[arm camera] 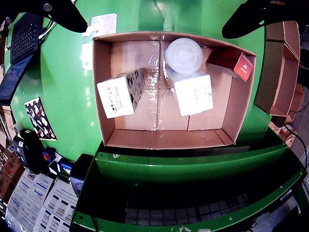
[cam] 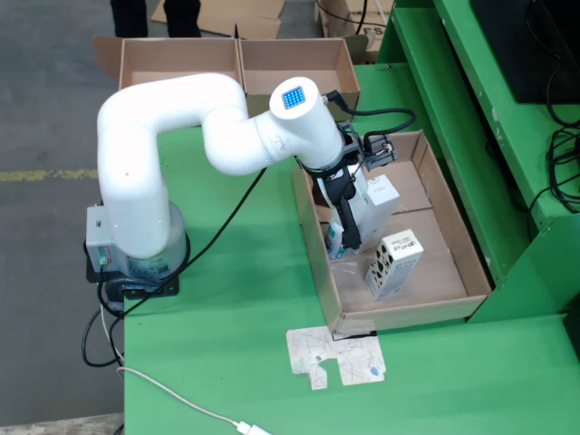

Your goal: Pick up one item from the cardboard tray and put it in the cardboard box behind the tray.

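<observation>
From my remote seat, biggest thing first: the green table (cam: 236, 299) with one white jointed arm (cam: 154, 154) bolted near its left edge in the fixed view. The arm reaches right over the open brown cardboard tray (cam: 458, 236). Behind the tray in that view sit two shallow cardboard boxes (cam: 236, 59) side by side, both looking bare inside as far as I can see. That's where the item has to end up.

The relation that matters: in the wrist view, the white carton with the plain top (arm camera: 194, 93) sits just above and slightly right of frame centre, right under the tool, long axis roughly up-down in that view. A round translucent white lid (arm camera: 183, 54) touches its upper end, so I guess that's a bottle or tub standing beside it.

Count in the tray: four things. That white carton, the round-lidded container, one white printed box (arm camera: 120, 93) tilted off to the left, and one small red box (arm camera: 237, 63) in the upper right corner.

The black gripper (cam: 343, 213) hangs above the tray, just by the white carton in the fixed view. In the wrist view only two dark fingertip (arm camera: 65, 13) shapes show at the top corners, spread wide apart, nothing between them, so I read it as spread and empty.
</observation>
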You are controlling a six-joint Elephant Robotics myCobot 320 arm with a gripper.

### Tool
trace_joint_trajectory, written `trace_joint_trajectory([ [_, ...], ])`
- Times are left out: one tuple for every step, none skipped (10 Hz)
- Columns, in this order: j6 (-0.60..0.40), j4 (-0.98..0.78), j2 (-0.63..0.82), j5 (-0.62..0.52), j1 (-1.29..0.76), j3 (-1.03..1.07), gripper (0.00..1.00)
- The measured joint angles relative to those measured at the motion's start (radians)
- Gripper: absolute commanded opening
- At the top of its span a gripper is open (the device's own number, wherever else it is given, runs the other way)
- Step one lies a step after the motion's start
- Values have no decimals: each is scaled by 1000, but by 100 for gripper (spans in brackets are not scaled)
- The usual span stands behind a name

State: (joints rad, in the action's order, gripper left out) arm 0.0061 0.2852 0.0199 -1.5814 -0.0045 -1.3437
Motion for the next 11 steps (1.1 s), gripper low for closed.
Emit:
trace_joint_trajectory([
  [0,5,8,-3,-2,-14,100],
  [0,11,17,-6,-2,-26,100],
  [0,14,34,-8,-2,-45,100],
  [0,14,34,-8,-2,-47,100],
  [17,5,63,3,0,-63,100],
  [18,-11,74,3,0,-49,100],
  [21,-18,74,3,0,-45,100],
  [26,-29,74,6,-3,-28,100],
  [24,-29,69,8,-12,-20,100],
  [23,-29,67,6,-14,-20,100],
  [17,-29,52,3,-24,-6,100],
])
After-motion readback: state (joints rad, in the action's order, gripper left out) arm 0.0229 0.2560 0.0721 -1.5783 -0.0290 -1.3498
